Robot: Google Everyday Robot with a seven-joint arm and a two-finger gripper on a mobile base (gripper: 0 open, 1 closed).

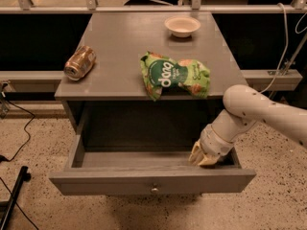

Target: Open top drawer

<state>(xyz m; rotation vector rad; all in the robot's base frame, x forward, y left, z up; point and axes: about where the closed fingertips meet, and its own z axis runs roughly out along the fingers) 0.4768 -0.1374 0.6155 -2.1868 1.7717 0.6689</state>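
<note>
Top drawer [153, 181]: stands open, slid well out from under the table's front edge, its long grey front facing the camera, lower than the tabletop.
Knob [154, 189]: small, round and metal, at the centre of the drawer front; nothing touches it.
Drawer inside: a shallow grey box; the floor shows along the front, and the back part lies in shadow under the tabletop.
Gripper [205, 156]: cream-coloured, reaching down inside the drawer at its right end, just behind the drawer front and near the right side wall. It may be touching the inner face of the front, but the angle leaves that unsure.
Gripper state: it is shut, but I cannot tell whether it has hold of anything.
Arm [259, 111]: pale and jointed, coming in from the right, passing the table's front right corner and bending down into the drawer.
Table [120, 37]: grey, with a flat top carrying three things set well apart.
Can [79, 63]: lies on its side near the left edge, about halfway between front and back.
Chip bag [175, 74]: green and crumpled, lying flat just right of centre and reaching to the front edge, above the open drawer.
Bowl [182, 26]: small and pale, upright, near the back edge and right of centre.
Floor [43, 143]: speckled, with a dark cable [21, 128] trailing on the left.
</note>
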